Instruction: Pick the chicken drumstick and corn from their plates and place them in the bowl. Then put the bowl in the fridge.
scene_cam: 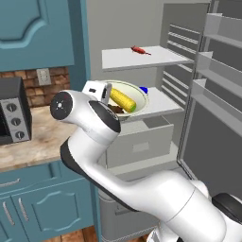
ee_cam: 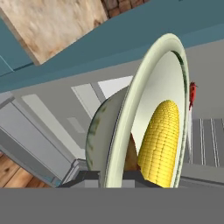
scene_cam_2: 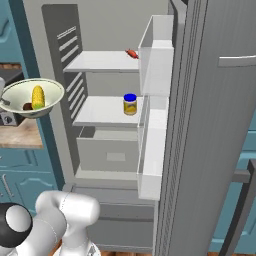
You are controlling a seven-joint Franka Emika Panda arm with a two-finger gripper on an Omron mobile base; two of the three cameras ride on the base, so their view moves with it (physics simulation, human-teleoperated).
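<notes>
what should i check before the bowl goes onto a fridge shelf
1. Grip: gripper shut on the bowl rim: ok.
2. Load: corn and chicken drumstick inside the bowl: ok.
3. Fridge door open: ok.
4. Middle shelf space left of the jar: ok.
5. Bowl level: tilted, so not ok.
6. Clearance under the upper shelf: cannot tell.

Text: none legible anywhere.
Jar (scene_cam_2: 130, 105) label: yellow, at 12 o'clock, dark marking.
Oven (scene_cam: 13, 116) dials: unmarked.
</notes>
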